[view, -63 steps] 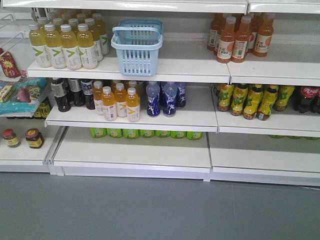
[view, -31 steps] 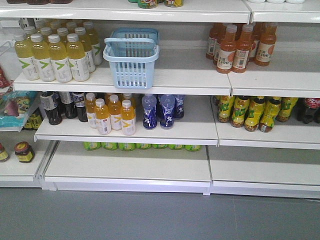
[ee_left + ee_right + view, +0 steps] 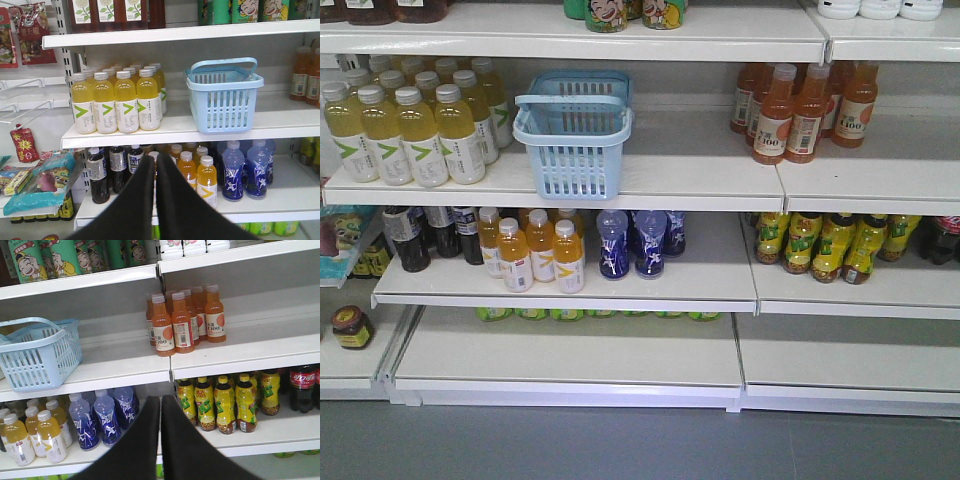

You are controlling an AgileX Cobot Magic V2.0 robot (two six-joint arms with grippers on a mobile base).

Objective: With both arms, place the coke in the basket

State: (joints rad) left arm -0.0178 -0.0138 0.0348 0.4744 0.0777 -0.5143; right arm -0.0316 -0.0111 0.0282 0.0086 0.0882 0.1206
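Since a second ago the shelves have slid lower in the front view and the basket (image 3: 575, 165) has drifted left, so I judge I'm still lining up. My left gripper (image 3: 156, 162) and right gripper (image 3: 160, 402) are both pressed closed on nothing. The basket stands on the shelf above, between them and well apart. I see no all-red coke, only dark cola bottles (image 3: 302, 385) far right, so I should find it before reaching.

White shop shelving (image 3: 570, 350), smooth grey floor (image 3: 620, 450) (possibly vinyl), even light
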